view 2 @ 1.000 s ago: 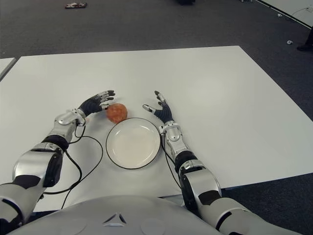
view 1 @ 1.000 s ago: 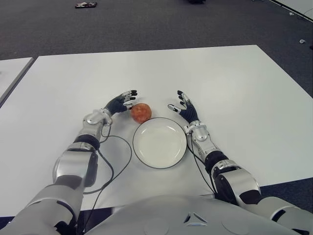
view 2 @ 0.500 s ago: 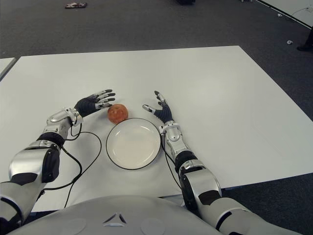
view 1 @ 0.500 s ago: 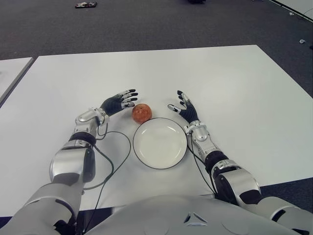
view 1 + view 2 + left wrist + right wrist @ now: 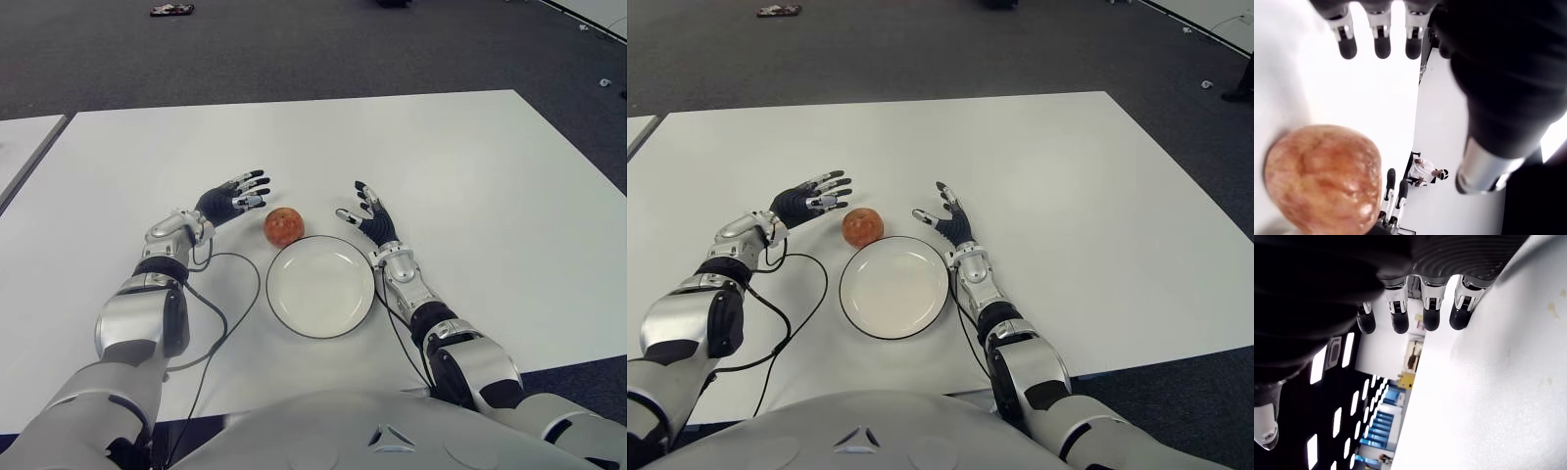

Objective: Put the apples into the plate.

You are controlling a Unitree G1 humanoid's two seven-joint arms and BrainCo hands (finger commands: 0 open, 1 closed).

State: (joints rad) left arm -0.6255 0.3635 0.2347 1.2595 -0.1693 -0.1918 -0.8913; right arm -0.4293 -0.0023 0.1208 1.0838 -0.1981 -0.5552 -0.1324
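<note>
A lab or office hall is showing here: a bare white table [image 5: 470, 196] is standing on dark grey carpet [image 5: 294, 49], which is stretching off toward twelve o'clock.

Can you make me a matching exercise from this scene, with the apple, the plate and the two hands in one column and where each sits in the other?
Things:
1. apple
2. plate
3. left hand
4. right hand

Places or states:
A. empty, nearest the robot
B. open, to the apple's left, not touching it
C. on the table just beyond the plate's far-left rim
D. open, by the plate's far-right rim

Pairs: 1-C, 2-A, 3-B, 4-D
</note>
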